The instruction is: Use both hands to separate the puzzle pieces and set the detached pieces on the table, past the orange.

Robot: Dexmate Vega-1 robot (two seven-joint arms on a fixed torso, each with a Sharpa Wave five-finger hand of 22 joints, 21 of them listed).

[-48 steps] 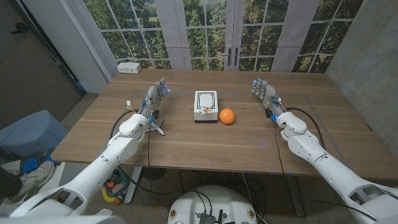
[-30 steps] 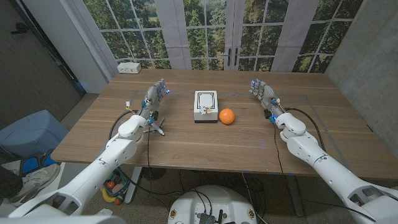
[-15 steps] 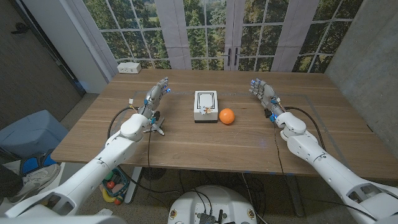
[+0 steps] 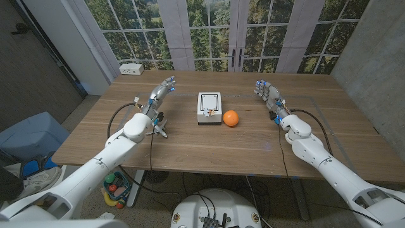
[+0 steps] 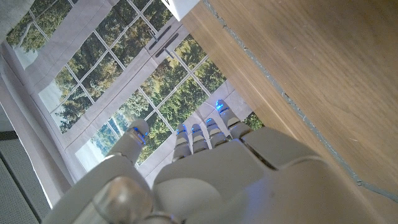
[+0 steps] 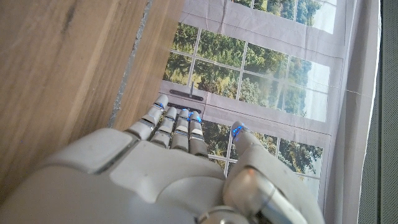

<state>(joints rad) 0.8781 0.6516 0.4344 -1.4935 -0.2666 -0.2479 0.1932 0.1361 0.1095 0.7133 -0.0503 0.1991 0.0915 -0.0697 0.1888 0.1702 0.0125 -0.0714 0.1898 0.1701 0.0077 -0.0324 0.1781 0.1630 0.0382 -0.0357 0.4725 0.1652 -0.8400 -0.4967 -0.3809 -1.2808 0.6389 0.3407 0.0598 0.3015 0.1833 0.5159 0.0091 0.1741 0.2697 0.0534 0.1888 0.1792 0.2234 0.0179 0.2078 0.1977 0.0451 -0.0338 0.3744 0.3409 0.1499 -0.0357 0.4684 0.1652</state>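
The counter (image 4: 209,142) is mid-brown wood with a lengthwise grain and thin darker seams. The puzzle (image 4: 209,108) is white, with a thin black rectangular outline on its upper face and a dark band along its near edge; small orange-and-white marks show at its near right corner. The orange (image 4: 231,118) is uniformly bright orange. The left hand (image 4: 161,94) and right hand (image 4: 267,94) are light grey, with blue lights at the fingertips (image 5: 220,105); both arms are white with black cables. A white box (image 4: 131,68) sits at the counter's far left corner. The window frames are white against green foliage.
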